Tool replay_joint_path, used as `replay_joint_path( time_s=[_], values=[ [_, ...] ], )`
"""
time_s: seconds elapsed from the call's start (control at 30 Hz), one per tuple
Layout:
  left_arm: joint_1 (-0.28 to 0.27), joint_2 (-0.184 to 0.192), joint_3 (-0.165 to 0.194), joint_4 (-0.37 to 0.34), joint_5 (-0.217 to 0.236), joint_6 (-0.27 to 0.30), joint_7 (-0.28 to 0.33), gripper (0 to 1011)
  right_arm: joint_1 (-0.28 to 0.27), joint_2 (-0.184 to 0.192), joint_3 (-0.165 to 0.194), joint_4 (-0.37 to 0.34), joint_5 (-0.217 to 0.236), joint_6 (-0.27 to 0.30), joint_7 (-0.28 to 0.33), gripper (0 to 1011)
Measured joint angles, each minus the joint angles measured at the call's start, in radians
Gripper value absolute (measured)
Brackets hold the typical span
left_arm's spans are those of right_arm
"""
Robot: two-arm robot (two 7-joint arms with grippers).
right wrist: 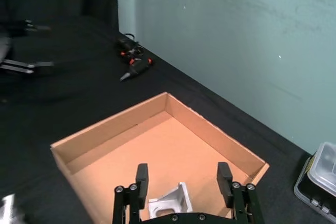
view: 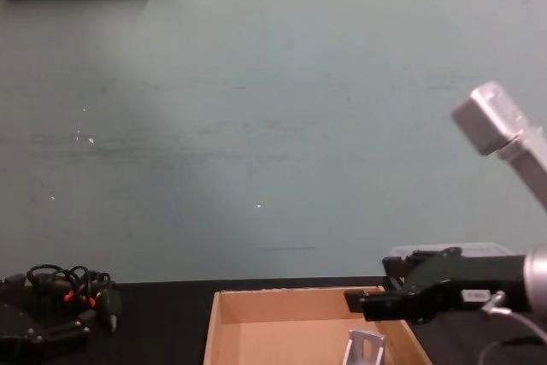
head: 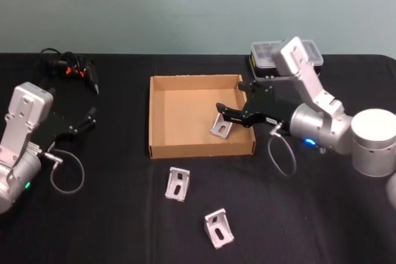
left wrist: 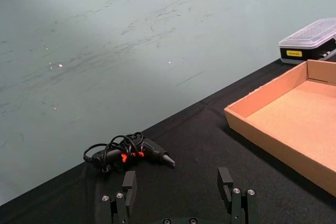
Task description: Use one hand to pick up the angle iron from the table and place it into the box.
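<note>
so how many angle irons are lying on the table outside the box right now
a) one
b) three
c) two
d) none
c: one angle iron and a second angle iron lie on the table in front of the box, while a third angle iron sits inside it by the open right gripper.

The right arm reached in from the right with its elbow raised, and the right gripper hung low, its two black fingers spread apart. The left arm sat at the left side, the left gripper likewise parted.
</note>
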Motion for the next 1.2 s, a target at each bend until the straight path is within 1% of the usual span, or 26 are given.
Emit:
replay_joint_path(
  time_s=[0.03,0.07,0.1,0.2,0.23,0.27,0.3,0.37,0.4,0.53,0.6,0.7,0.73,0.83,0.87,0.93,1.03,1.17,1.2],
  values=[
    [0.000,0.000,0.000,0.000,0.000,0.000,0.000,1011,-0.008,0.009,0.002,-0.018,0.003,0.004,0.004,830],
    [0.000,0.000,0.000,0.000,0.000,0.000,0.000,1011,-0.018,0.020,0.004,-0.041,0.006,0.007,0.008,850],
    [0.000,0.000,0.000,0.000,0.000,0.000,0.000,1012,-0.036,0.042,0.008,-0.082,0.013,0.016,0.016,883],
    [0.000,0.000,0.000,0.000,0.000,0.000,0.000,1011,-0.061,0.073,0.013,-0.138,0.024,0.028,0.028,947],
    [0.000,0.000,0.000,0.000,0.000,0.000,0.000,1011,-0.078,0.096,0.014,-0.173,0.033,0.034,0.039,991],
    [0.000,0.000,0.000,0.000,0.000,0.000,0.000,1011,-0.084,0.106,0.015,-0.190,0.037,0.036,0.045,1003],
    [0.000,0.000,0.000,0.000,0.000,0.000,0.000,1011,-0.096,0.127,0.014,-0.219,0.045,0.039,0.060,1003],
    [0.000,0.000,0.000,0.000,0.000,0.000,0.000,1011,-0.104,0.146,0.011,-0.243,0.053,0.042,0.078,1002],
    [0.000,0.000,0.000,0.000,0.000,0.000,0.000,1011,-0.109,0.166,0.004,-0.264,0.060,0.047,0.098,1002],
    [0.000,0.000,0.000,0.000,0.000,0.000,0.000,1011,-0.109,0.195,-0.013,-0.290,0.068,0.056,0.135,1003],
    [0.000,0.000,0.000,0.000,0.000,0.000,0.000,1011,-0.100,0.219,-0.038,-0.306,0.070,0.068,0.171,1003],
    [0.000,0.000,0.000,0.000,0.000,0.000,0.000,1012,-0.085,0.235,-0.059,-0.311,0.070,0.080,0.200,1003],
    [0.000,0.000,0.000,0.000,0.000,0.000,0.000,1011,-0.073,0.244,-0.076,-0.312,0.070,0.089,0.224,1003],
    [0.000,0.000,0.000,0.000,0.000,0.000,0.000,1011,-0.050,0.257,-0.103,-0.312,0.069,0.103,0.264,1003],
    [0.000,0.000,0.000,0.000,0.000,0.000,0.000,1011,-0.036,0.264,-0.121,-0.311,0.068,0.111,0.295,1003],
    [0.000,0.000,0.000,0.000,0.000,0.000,0.000,1011,-0.022,0.271,-0.136,-0.310,0.069,0.117,0.320,1003],
    [0.000,0.000,0.000,0.000,0.000,0.000,0.000,1011,0.014,0.288,-0.177,-0.310,0.065,0.135,0.383,1003],
    [0.000,0.000,0.000,0.000,0.000,0.000,0.000,1012,0.044,0.300,-0.208,-0.310,0.059,0.148,0.427,1003],
    [0.000,0.000,0.000,0.000,0.000,0.000,0.000,1011,0.058,0.305,-0.223,-0.311,0.057,0.154,0.451,1003]
  ],
)
